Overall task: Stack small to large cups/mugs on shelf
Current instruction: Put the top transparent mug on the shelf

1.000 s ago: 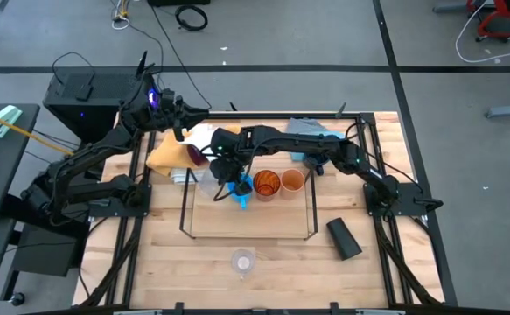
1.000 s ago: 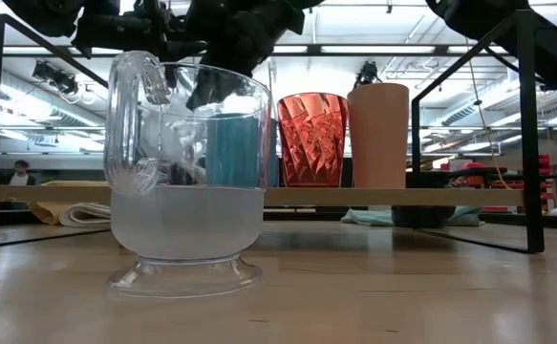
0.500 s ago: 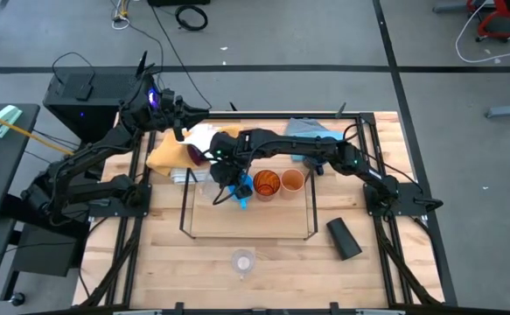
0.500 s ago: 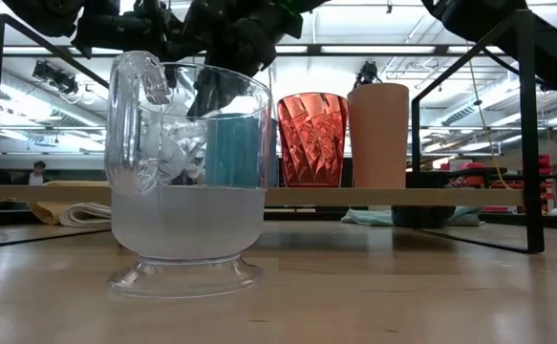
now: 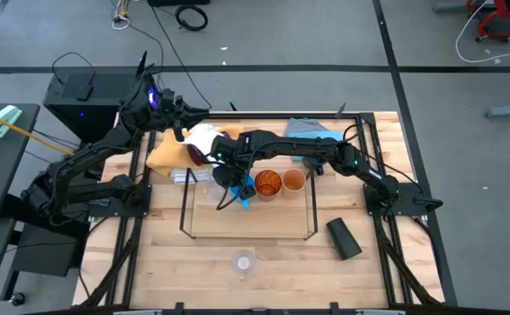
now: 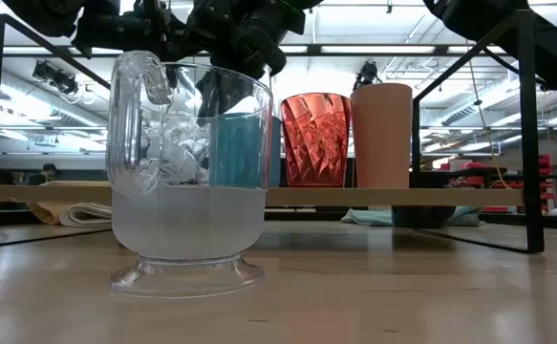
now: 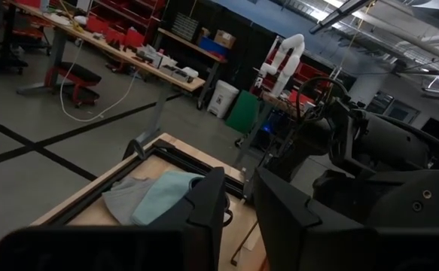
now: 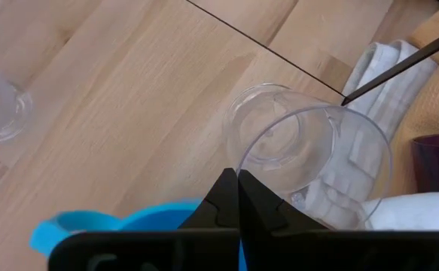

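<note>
We are keeping our right gripper clenched empty above the light-blue plastic mug, which is standing on the black wire shelf beside the amber-orange faceted tumbler. Our left gripper is waiting behind the shelf, fingers slightly parted, grasping nothing.

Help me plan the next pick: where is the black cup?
High view: the black cup lies on its side on the table's front right, outside the shelf, beyond its right corner.

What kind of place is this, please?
Probably a robotics lab or workshop: two robot arms are mounted at a wooden table on a grey floor with loose cables, and workbenches stand in the open hall.
</note>
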Action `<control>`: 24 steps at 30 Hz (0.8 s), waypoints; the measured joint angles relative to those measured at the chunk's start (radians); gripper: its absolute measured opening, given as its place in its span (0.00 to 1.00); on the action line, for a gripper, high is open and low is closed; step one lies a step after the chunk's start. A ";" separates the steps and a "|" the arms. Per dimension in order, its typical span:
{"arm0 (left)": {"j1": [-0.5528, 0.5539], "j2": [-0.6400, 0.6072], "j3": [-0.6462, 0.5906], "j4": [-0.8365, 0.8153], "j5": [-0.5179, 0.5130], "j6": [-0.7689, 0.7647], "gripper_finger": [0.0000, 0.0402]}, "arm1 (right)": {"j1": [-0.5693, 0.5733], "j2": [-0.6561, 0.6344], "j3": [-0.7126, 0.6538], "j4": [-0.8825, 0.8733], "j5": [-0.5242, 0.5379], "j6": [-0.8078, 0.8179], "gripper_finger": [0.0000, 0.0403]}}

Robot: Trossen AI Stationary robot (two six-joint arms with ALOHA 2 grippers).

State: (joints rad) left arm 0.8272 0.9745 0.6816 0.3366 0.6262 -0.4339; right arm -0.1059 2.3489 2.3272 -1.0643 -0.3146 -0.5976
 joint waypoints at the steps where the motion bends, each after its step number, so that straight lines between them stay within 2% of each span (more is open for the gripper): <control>1: 0.000 0.000 0.000 0.000 0.000 0.000 0.20 | 0.000 0.000 0.000 0.001 0.001 0.000 0.00; 17: 0.000 0.000 0.000 -0.001 0.000 0.000 0.20 | 0.012 0.000 0.000 -0.002 -0.010 -0.048 0.00; 24: 0.000 0.000 0.000 -0.002 0.000 0.001 0.22 | 0.017 0.000 0.000 -0.001 -0.001 -0.053 0.08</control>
State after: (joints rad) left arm 0.8272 0.9745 0.6818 0.3347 0.6261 -0.4332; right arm -0.0884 2.3489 2.3272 -1.0652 -0.3153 -0.6502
